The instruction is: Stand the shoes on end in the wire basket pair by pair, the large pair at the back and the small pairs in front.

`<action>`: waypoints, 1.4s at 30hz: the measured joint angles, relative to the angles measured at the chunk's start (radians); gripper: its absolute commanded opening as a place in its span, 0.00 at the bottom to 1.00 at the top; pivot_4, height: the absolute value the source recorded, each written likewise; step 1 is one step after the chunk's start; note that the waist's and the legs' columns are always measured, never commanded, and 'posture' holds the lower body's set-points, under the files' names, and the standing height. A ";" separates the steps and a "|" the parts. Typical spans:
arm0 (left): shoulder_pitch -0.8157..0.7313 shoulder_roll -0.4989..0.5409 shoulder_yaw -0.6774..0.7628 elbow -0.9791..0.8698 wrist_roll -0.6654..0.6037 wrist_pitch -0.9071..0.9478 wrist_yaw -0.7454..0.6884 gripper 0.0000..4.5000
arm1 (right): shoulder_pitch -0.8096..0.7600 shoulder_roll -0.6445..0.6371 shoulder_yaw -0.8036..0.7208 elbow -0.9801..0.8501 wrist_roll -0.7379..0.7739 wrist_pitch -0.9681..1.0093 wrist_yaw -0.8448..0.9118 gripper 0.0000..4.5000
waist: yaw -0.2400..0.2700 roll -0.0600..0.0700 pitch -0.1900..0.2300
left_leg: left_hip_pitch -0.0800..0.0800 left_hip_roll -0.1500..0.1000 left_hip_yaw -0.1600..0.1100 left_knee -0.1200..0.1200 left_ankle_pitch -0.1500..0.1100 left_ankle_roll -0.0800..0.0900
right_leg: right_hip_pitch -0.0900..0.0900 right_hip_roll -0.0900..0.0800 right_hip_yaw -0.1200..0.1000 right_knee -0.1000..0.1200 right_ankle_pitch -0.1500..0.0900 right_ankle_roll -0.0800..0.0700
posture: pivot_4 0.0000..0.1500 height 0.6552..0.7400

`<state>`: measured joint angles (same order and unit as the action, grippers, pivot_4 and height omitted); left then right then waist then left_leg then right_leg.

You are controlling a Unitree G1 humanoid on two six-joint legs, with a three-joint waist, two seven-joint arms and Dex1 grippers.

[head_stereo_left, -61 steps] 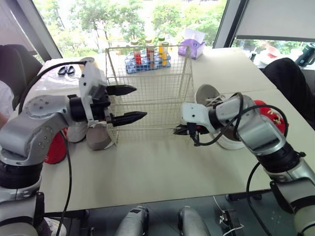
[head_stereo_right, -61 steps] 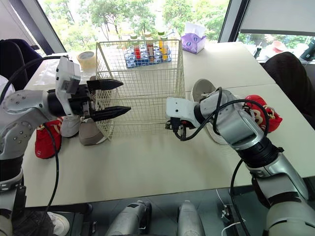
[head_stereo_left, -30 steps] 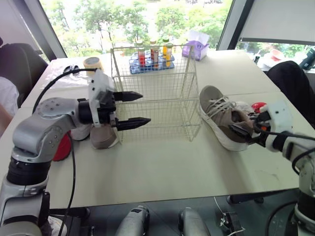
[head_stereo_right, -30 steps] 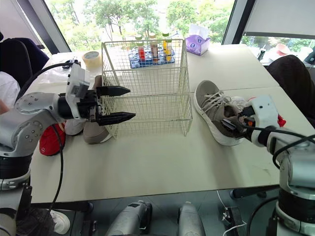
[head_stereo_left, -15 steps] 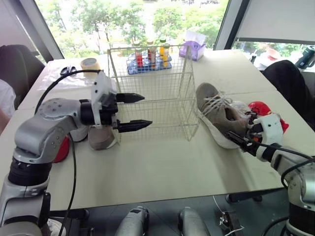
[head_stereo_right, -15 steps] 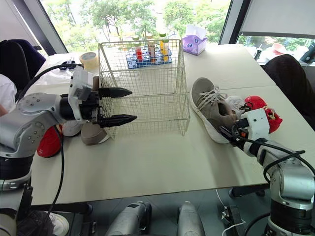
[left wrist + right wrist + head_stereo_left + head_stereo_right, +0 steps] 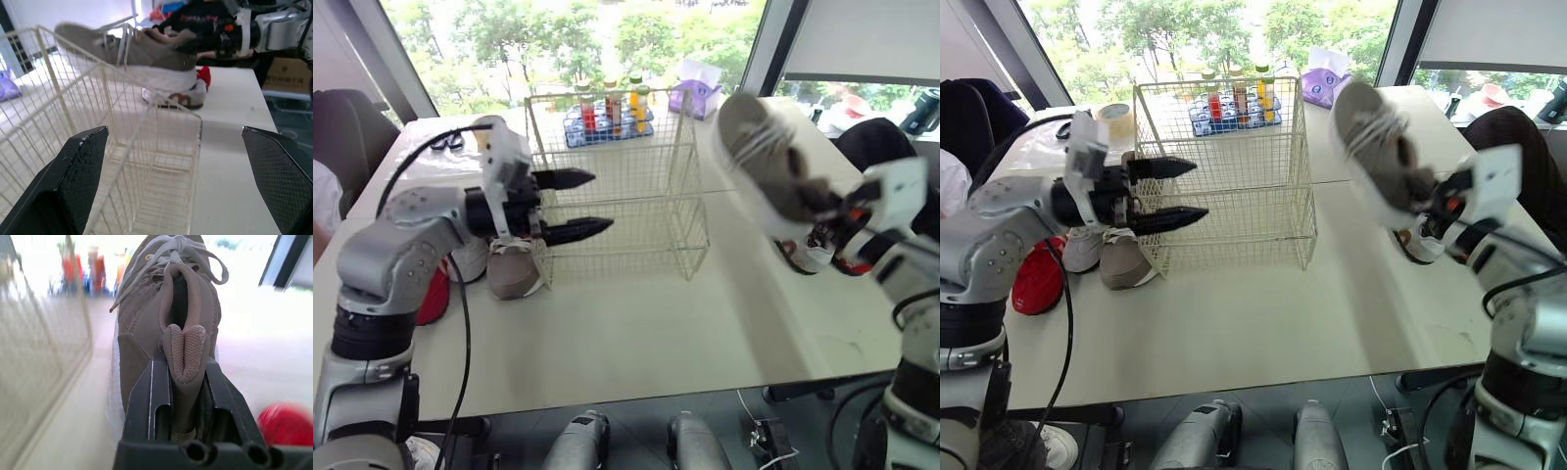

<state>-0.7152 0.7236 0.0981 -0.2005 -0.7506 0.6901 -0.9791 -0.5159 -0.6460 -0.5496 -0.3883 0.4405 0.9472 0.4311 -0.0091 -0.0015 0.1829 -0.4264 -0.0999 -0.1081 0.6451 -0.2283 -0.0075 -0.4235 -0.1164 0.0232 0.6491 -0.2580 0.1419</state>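
The cream wire basket point(image 7: 626, 186) stands empty mid-table. My right gripper point(image 7: 824, 217) is shut on the heel of a large taupe sneaker point(image 7: 759, 157) and holds it in the air, toe up, to the right of the basket. In the right wrist view the fingers point(image 7: 159, 382) clamp the sneaker's heel collar point(image 7: 183, 352). My left gripper point(image 7: 573, 204) hovers open at the basket's left front corner. Shoes lie left of the basket: a large taupe one point(image 7: 514, 272), a small white one point(image 7: 470, 259) and a small red one point(image 7: 433, 294).
A red shoe point(image 7: 204, 76) and a pale shoe point(image 7: 803, 257) lie on the table under the lifted sneaker. Behind the basket are a blue rack of bottles point(image 7: 607, 113), a purple tissue box point(image 7: 695, 93) and a tape roll point(image 7: 1114, 113). A dark chair point(image 7: 886, 147) stands at the right.
My right gripper swung from the basket front to the large sneaker, closed on its heel and lifted it off the table. The left gripper stayed open beside the basket.
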 measured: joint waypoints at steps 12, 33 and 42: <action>-0.236 0.033 0.106 0.367 -0.069 0.135 -0.002 1.00 | -0.247 -0.386 0.188 -0.007 0.141 -0.227 0.406 0.06 | -0.014 0.000 0.000 | 0.000 0.001 0.002 0.001 -0.001 0.002 | 0.000 0.001 0.000 0.000 0.000 0.000 | 1.00 1.00; -0.352 0.085 0.077 0.582 -0.024 0.315 -0.150 0.34 | -0.409 -0.269 0.539 0.176 -0.082 -0.757 0.680 0.26 | -0.009 -0.003 0.002 | -0.001 0.000 0.001 0.001 0.002 -0.003 | -0.002 0.000 0.000 0.001 0.000 0.001 | 1.00 1.00; -0.278 -0.043 0.307 0.512 -0.157 0.462 0.080 0.14 | -0.382 -0.211 0.327 0.153 0.250 -0.330 0.497 0.98 | -0.001 -0.004 0.002 | -0.001 0.000 -0.001 0.002 0.002 -0.003 | -0.001 -0.001 0.000 0.001 0.000 0.000 | 1.00 1.00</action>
<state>-0.9932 0.6805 0.4047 0.3111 -0.9076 1.1520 -0.8995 -0.8980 -0.8569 -0.2231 -0.2356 0.6906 0.6173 0.9277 -0.0104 -0.0060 0.1851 -0.4277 -0.0996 -0.1089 0.6471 -0.2267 -0.0103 -0.4246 -0.1174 0.0231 0.6497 -0.2579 0.1422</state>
